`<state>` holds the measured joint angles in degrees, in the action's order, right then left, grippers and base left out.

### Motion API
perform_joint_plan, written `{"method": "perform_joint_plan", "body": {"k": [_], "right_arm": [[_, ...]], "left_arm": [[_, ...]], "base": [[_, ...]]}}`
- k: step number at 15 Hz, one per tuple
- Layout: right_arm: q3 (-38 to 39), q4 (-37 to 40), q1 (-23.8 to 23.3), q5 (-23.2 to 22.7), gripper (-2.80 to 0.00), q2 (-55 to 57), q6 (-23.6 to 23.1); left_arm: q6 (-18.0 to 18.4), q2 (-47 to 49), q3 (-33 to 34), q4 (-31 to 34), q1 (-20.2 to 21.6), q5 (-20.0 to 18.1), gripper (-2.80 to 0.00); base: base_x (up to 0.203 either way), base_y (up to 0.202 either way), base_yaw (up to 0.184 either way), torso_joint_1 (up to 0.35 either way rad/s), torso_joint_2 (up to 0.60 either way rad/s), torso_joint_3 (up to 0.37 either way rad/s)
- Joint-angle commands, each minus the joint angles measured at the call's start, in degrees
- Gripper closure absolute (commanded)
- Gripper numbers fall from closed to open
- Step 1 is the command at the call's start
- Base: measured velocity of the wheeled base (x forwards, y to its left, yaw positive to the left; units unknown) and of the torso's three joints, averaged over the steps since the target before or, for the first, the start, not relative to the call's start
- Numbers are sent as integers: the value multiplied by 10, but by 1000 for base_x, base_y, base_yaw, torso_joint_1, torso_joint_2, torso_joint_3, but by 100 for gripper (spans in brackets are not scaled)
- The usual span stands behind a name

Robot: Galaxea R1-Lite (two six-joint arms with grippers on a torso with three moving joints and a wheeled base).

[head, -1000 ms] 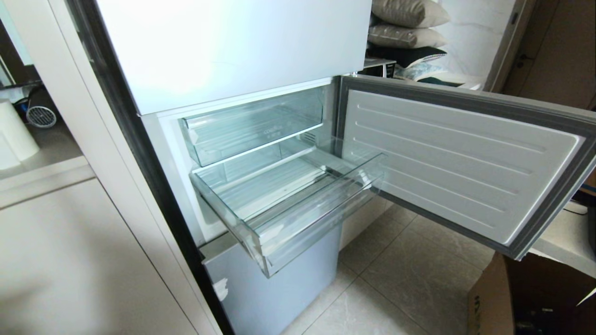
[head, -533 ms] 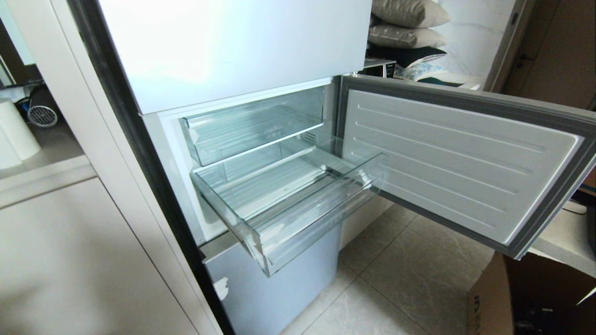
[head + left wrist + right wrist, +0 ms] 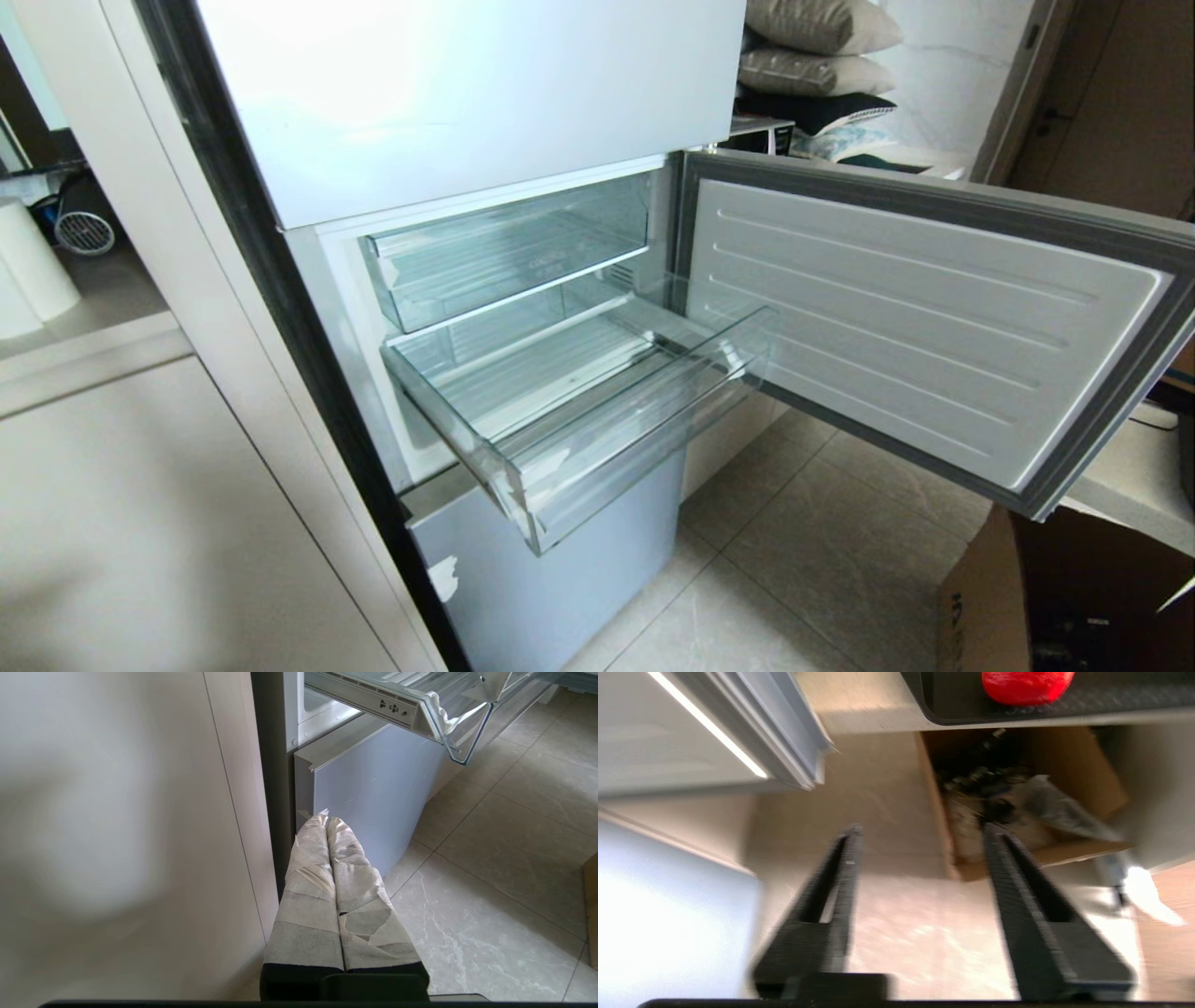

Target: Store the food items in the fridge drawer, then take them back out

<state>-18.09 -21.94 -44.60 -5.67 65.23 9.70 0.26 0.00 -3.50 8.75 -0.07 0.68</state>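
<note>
Red fruit (image 3: 1024, 685) beyond parted right end effector (image 3: 922, 833)

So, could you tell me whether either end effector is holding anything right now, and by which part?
Nothing is held. The right end effector is open and empty; the red fruit lies apart on a dark tray. The left end effector is shut on nothing.

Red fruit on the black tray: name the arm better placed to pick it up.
Right. The right gripper is open and empty, facing the red fruit on the black tray. The left gripper is shut, low beside the fridge.
</note>
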Motion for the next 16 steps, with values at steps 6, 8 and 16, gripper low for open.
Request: {"method": "perform_joint_plan", "body": {"k": [6,8,16], "right_arm": [[-113,-25,-78,-2,-280,214,-98],[-147,-27,-97,-2,-280,252,-103],[-257,-28,-115,-6,-280,369,-106]], "left_arm": [[0,-1,0,0,0,0,0],[0,-1,0,0,0,0,0],[0,-1,0,0,0,0,0]], "base": [[0,0,0,0,0,0],[0,0,0,0,0,0],[0,0,0,0,0,0]]}}
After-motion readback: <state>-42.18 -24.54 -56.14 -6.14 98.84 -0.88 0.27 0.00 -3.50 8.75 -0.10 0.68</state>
